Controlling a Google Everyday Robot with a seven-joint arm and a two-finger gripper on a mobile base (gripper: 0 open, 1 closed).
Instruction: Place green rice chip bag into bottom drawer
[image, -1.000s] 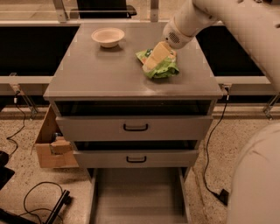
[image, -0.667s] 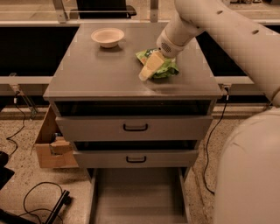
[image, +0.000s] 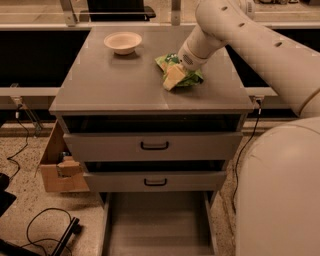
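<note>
The green rice chip bag (image: 189, 76) lies crumpled on the grey cabinet top (image: 120, 85), right of centre. My gripper (image: 171, 79) reaches in from the upper right on its white arm and sits down on the bag, covering its front left part. The bag rests on the top. The bottom drawer (image: 157, 222) is pulled out at the foot of the cabinet, its flat grey floor showing with nothing in it.
A pale bowl (image: 122, 42) stands at the back left of the top. Two upper drawers with black handles (image: 154, 146) are slightly ajar. A cardboard box (image: 55, 170) and black cables (image: 45, 227) lie on the floor at left. My white base fills the lower right.
My gripper has swung left and lower over the bag, now pointing down-left at its front edge. The bag has stayed about where it was.
</note>
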